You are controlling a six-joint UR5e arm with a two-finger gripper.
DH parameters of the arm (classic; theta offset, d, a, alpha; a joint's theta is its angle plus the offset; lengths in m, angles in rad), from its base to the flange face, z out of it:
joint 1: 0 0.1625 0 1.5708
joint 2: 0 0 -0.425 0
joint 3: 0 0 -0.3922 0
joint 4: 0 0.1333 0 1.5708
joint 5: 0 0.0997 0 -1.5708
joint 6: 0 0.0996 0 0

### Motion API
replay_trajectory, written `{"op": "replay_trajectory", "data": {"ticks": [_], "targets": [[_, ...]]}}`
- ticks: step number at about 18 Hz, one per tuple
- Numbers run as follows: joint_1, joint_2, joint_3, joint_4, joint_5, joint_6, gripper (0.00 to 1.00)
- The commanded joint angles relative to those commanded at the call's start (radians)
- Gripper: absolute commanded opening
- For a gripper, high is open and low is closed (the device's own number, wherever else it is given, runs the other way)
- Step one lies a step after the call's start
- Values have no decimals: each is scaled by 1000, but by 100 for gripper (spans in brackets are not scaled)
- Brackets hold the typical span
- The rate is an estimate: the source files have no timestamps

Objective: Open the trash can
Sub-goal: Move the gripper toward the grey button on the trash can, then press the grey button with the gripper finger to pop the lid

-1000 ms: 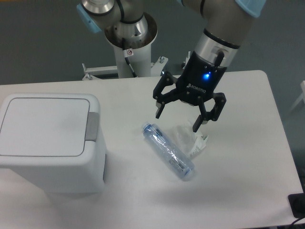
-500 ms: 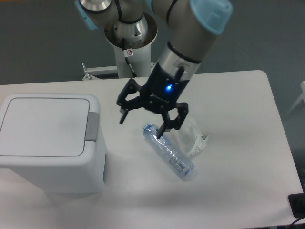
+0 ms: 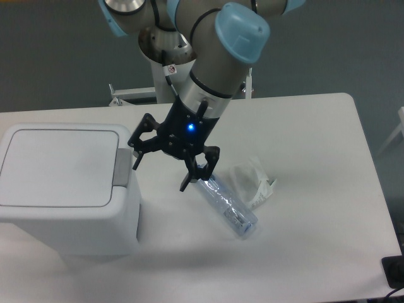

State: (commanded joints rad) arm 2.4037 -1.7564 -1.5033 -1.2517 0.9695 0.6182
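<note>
The trash can (image 3: 66,186) is a big white box at the table's left, its flat lid shut and a grey push-button (image 3: 122,168) on the lid's right edge. My gripper (image 3: 160,175) hangs open just right of that button, one fingertip close to the can's upper right corner, the other near the bottle's cap end. Nothing is between the fingers.
A clear plastic bottle (image 3: 226,206) lies diagonally on the white table (image 3: 315,189), right of the gripper. A crumpled clear wrapper (image 3: 251,182) lies beside it. The arm's base post (image 3: 170,69) stands at the table's back edge.
The gripper has swept left across the table, from above the wrapper to beside the trash can's button. It stayed open. Bottle, wrapper and can have not moved.
</note>
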Motion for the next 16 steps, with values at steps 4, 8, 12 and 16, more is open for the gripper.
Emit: {"op": "replay_trajectory", "data": {"ticks": [4,8,12,16], "targets": [[-2,-2,-2,0,-5,-2,100],[-14,-11,-2,34,-6,-3,100],[-23,-14,-2,40,-5,-11,100],[-25,-15,-3,41,-2,-9,100]]}}
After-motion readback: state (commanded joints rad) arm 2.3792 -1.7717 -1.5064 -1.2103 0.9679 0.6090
